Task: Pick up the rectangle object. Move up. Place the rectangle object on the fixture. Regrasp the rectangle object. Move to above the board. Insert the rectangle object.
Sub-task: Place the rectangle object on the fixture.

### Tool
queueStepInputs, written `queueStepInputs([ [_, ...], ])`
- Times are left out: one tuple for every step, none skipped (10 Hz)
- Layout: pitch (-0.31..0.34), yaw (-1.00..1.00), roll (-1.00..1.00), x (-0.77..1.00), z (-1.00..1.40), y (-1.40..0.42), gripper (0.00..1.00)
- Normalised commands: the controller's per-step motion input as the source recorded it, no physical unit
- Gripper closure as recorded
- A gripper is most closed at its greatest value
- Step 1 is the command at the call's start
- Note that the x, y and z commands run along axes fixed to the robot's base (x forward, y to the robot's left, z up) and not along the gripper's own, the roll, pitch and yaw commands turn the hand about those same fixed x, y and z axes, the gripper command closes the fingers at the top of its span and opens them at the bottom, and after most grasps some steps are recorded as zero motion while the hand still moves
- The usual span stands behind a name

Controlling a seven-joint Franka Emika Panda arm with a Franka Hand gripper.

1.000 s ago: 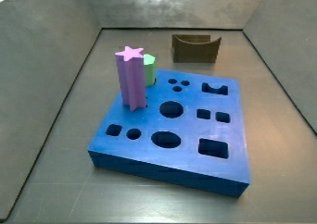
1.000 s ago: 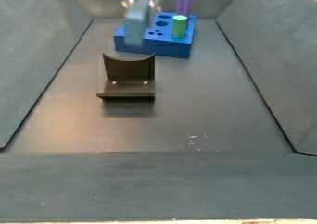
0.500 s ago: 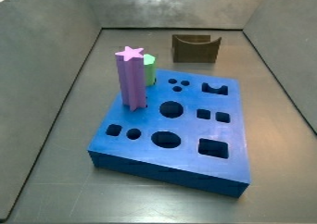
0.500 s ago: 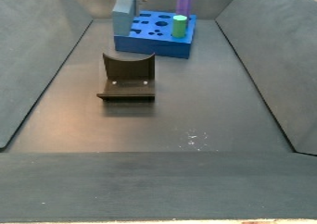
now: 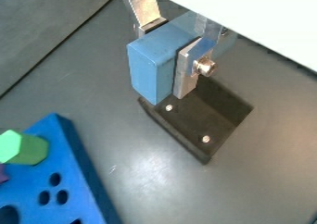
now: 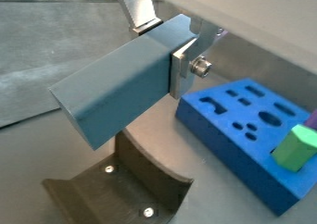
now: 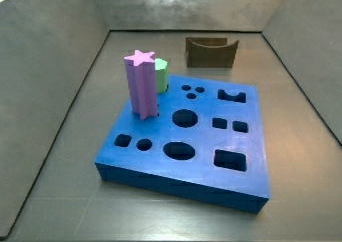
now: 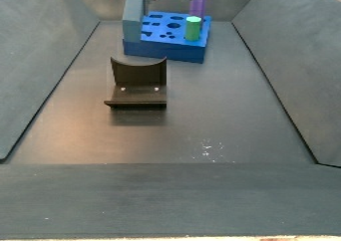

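We see the gripper [image 5: 173,56] clamped on the rectangle object [image 6: 118,84], raised above the fixture [image 5: 198,117] directly beneath it. Pick-up and lift appear done; placing, regrasping and insertion into the board [image 6: 247,126], off to one side, remain.

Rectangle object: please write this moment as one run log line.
gripper: jaws shut on rectangle object | position: raised above fixture | board: purple star post and green peg seated | rectangle object: not yet on fixture

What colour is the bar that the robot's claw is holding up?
Steel blue, a dull blue-grey. The rectangle object shows best in a wrist view, clamped in the gripper above the fixture.
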Motion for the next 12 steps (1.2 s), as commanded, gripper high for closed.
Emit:
queueStepInputs([
  [0.24, -0.06, -1.0, 0.09, -0.02, 0.05, 1.0],
  [0.251, -0.1, -1.0, 0.08, -0.02, 0.05, 1.0],
  [0.256, -0.13, -1.0, 0.08, -0.02, 0.04, 1.0],
  [0.265, -0.16, -1.0, 0.08, -0.02, 0.04, 1.0],
  [0.269, -0.16, -0.99, 0.08, -0.02, 0.05, 1.0],
  [0.22, -0.17, -0.79, 0.08, -0.02, 0.05, 1.0],
  [0.169, -0.17, -0.62, 0.09, -0.02, 0.05, 1.0],
  [0.109, -0.17, -0.44, 0.07, -0.02, 0.04, 1.0],
  [0.071, -0.16, -0.36, 0.07, -0.02, 0.04, 1.0],
  [0.201, -0.01, -1.0, 0.13, -1.0, 0.14, 1.0],
  [0.19, -0.02, -1.0, 0.14, -1.0, 0.14, 1.0],
  [0.215, -0.04, -1.0, 0.14, -1.0, 0.14, 1.0],
])
